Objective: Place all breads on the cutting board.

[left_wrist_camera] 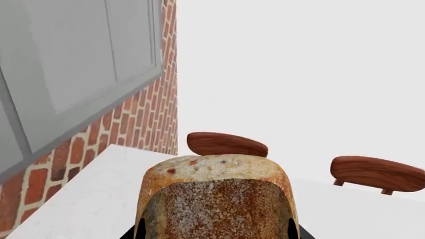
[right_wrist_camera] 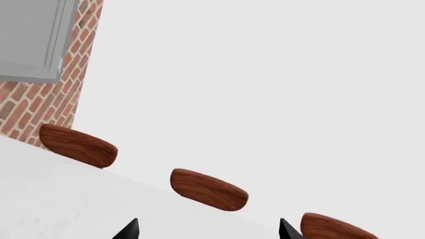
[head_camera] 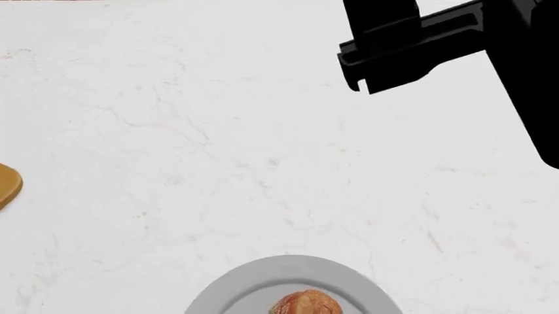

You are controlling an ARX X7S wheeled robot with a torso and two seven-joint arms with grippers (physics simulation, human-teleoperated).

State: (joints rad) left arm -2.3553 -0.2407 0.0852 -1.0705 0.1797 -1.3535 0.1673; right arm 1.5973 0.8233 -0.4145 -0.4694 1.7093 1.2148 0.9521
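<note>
left gripper: closed on the speckled bread roll; black fingers press its two sides, and the roll fills the space between them
right gripper: spread open with nothing held; only two black fingertips show over the white marble countertop
second bread roll: reddish-brown, on a grey plate at the near edge, well apart from both grippers
head view only: plate, second roll, a tan wooden edge at far left, and the right arm
wrist views only: brown wooden chair backs, brick wall, grey window frame
</note>
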